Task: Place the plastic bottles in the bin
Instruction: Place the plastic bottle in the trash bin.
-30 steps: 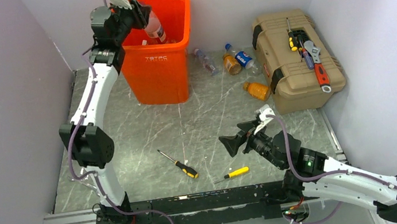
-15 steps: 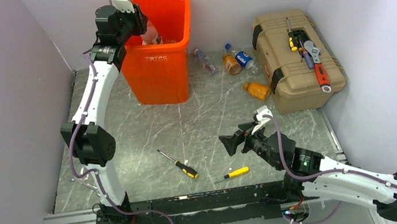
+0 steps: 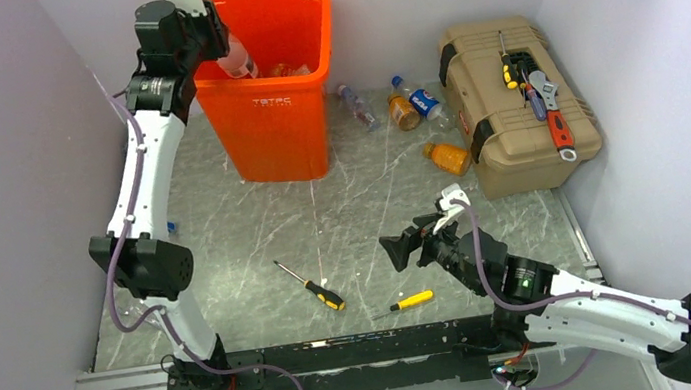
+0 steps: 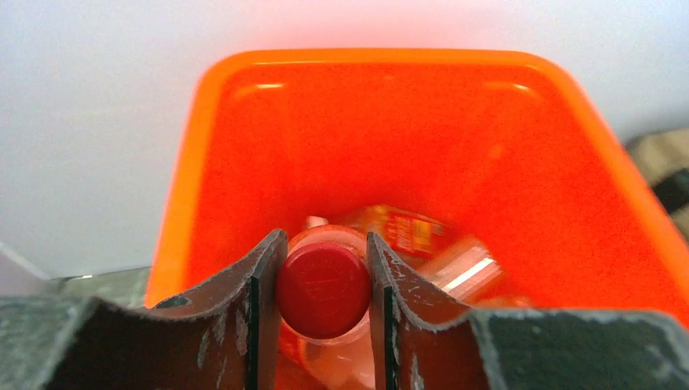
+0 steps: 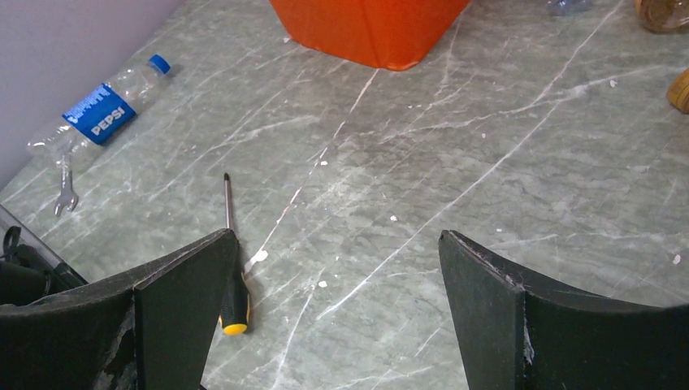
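Plainly, the left arm [image 3: 133, 183] is stretched to the far left so that its load hangs over the mouth of the orange bin [image 3: 277, 123] rather than beside it. The left jaws are clamped on the red cap [image 4: 323, 288] of a red-capped bottle [image 3: 238, 60]. Gripping it by the top lets the clear body dangle below, just inside the bin's left rim, where it should drop straight in once let go. Past the cap, the left wrist view shows other bottles [image 4: 406, 233] with red labels lying deep in the bin, so part of the job looks done.

The right jaws stand wide apart with nothing between them, low over the near right of the desk [image 3: 364, 213]. They are probably parked out of the way and ready for a next pick. Just below them lies a yellow-handled screwdriver [image 5: 231, 276], which is not wanted. Farther left in that wrist view a Pepsi bottle [image 5: 97, 110] with a blue cap lies near a small spanner [image 5: 65, 195].

Between the bin and the tan toolbox [image 3: 511, 103], four more lie on the desk:
- a clear bottle [image 3: 355, 105]
- an orange bottle [image 3: 401, 110]
- a second Pepsi bottle [image 3: 427, 101]
- a second orange bottle [image 3: 447, 156], nearer than the rest

Release seems the next move. The held bottle hangs close to the left rim, so it might clip it.
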Robot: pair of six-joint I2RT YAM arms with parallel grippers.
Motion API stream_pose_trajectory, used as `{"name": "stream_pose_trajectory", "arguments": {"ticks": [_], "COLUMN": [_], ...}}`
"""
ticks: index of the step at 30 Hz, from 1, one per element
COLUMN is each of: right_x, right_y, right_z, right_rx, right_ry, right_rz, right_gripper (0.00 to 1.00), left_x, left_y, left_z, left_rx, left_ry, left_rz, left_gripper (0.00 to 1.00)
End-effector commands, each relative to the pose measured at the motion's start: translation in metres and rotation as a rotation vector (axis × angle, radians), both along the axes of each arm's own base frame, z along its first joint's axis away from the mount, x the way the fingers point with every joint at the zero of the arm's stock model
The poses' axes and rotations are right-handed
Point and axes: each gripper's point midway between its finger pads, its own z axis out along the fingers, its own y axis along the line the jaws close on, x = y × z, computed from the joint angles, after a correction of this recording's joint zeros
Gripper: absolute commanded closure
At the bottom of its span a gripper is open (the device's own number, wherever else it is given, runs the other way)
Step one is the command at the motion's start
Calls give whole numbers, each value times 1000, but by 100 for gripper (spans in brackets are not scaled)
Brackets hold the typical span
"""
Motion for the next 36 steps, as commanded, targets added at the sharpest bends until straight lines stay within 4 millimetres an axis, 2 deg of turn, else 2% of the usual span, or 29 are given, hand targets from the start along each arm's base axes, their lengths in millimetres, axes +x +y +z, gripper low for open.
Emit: {"name": "stream_pose_trajectory", "arguments": {"ticks": [1, 4, 6, 8, 14, 16, 18, 21, 24, 29, 32, 36], "right_x": [3, 3, 4, 4, 3, 4, 4, 5, 4, 2, 0, 0], "right_y": [5, 4, 3, 1, -1, -1, -1, -3, -5, -10, -11, -10], "right_z": [22, 23, 22, 23, 20, 18, 18, 19, 16, 8, 4, -3], "right_rx": [61, 51, 42, 43, 51, 45, 36, 30, 30, 40, 55, 50], "right_ry": [-32, -31, -28, -30, -33, -33, -34, -39, -38, -20, -11, 2], "right_rz": [-3, -5, -11, -16, -22, -22, -24, -28, -31, -45, -43, -43], "right_gripper": [0, 0, 0, 0, 0, 0, 0, 0, 0, 0, 0, 0], "left_x": [-17, -27, -34, -42, -62, -59, -48, -21, 7, 54, 74, 96], "left_y": [-54, -87, -104, -113, -106, -97, -85, -72, -68, -74, -75, -83], "left_z": [-22, -30, -21, 0, 93, 112, 119, 109, 89, 33, 13, -21], "left_rx": [-115, -216, -258, -282, -328, -335, -326, -281, -266, -286, -304, -295], "left_ry": [152, 227, 221, 155, -162, -266, -331, -377, -356, -285, -293, -205], "left_rz": [-262, -439, -526, -589, -600, -550, -468, -375, -342, -321, -304, -295], "left_gripper": [100, 100, 100, 100, 100, 100, 100, 100, 100, 100, 100, 100]}}
